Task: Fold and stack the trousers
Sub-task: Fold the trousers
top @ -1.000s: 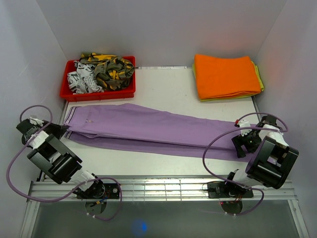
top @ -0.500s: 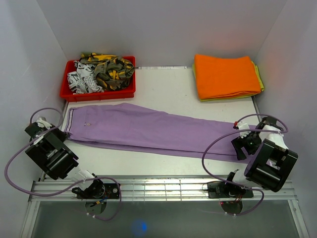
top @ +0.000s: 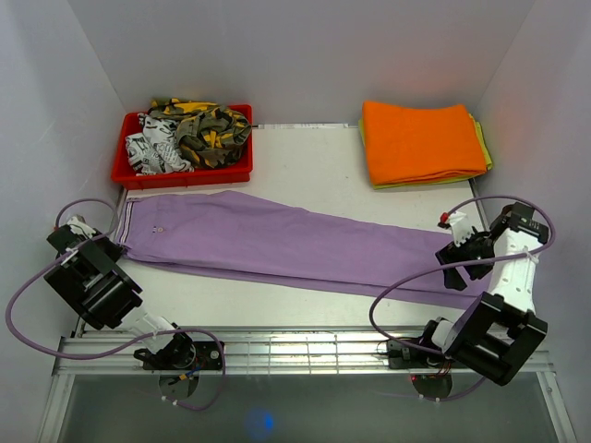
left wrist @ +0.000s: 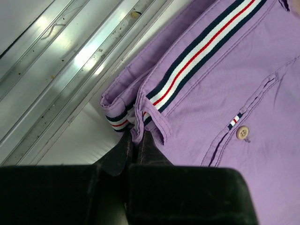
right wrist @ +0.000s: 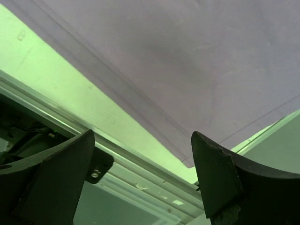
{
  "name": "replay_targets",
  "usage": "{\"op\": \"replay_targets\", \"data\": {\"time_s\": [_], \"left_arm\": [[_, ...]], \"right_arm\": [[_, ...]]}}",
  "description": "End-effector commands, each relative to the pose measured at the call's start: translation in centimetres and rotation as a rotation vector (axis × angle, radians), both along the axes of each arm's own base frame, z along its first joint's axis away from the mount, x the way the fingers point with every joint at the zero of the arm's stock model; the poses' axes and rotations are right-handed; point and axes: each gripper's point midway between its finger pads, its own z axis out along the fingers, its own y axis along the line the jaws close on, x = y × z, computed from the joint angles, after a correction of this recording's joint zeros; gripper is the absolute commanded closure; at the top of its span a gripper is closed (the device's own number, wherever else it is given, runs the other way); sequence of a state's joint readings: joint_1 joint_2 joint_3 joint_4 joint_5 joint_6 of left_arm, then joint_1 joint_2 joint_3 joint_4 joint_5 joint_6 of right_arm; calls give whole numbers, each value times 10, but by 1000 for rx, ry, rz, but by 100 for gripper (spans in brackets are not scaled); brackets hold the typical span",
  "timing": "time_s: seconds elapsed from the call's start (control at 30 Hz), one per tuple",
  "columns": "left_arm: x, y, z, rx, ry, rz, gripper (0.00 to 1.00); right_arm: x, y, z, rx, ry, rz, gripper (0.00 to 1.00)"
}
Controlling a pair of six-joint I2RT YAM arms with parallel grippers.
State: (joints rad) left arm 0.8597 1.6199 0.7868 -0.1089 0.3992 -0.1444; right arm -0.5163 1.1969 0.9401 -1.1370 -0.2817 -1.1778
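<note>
The lilac trousers (top: 277,242) lie flat across the table, waistband at the left and leg ends at the right. My left gripper (top: 117,245) is at the waistband's near corner. In the left wrist view it (left wrist: 136,140) is shut on a pinch of the striped waistband of the trousers (left wrist: 225,84). My right gripper (top: 462,251) hovers over the leg ends near the table's right edge. In the right wrist view it (right wrist: 140,159) stands wide open above the trousers (right wrist: 187,61), with nothing between its fingers (right wrist: 213,173).
A red bin (top: 185,175) with camouflage and black-and-white garments sits at the back left. A folded stack of orange and yellow-green cloths (top: 420,138) lies at the back right. An aluminium rail (top: 295,346) runs along the near edge. White walls close in three sides.
The left gripper moved down with the waistband, and the trousers now lie straighter and narrower. The right arm stretched out, and its open gripper moved slightly farther from the near edge.
</note>
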Motion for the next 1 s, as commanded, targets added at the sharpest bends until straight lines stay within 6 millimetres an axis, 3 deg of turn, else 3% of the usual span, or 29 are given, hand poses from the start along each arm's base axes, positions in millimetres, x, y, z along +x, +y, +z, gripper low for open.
{"op": "replay_targets", "data": {"time_s": [0.0,0.07,0.1,0.17,0.2,0.43,0.6,0.97], "left_arm": [[-27,-1,-19,-9,139,45,100],[-29,-4,-17,-15,143,49,100],[-32,-7,-18,-22,149,48,100],[-34,-9,-19,-24,153,49,100],[-36,-11,-20,-31,161,48,100],[-36,-10,-18,-24,163,45,100],[-36,-10,-17,-20,163,42,100],[-29,-2,-7,-16,151,52,100]], "right_arm": [[-19,30,8,111,32,-8,12],[-29,35,-5,102,53,-40,12],[-24,30,-10,69,27,-73,11],[-34,20,-27,-6,39,-101,2],[-30,10,-30,-65,15,-116,3],[-13,-18,-38,-207,-106,-204,9],[-7,-19,-44,-188,-109,-254,10],[-28,-29,-84,-273,-9,-180,10]]}}
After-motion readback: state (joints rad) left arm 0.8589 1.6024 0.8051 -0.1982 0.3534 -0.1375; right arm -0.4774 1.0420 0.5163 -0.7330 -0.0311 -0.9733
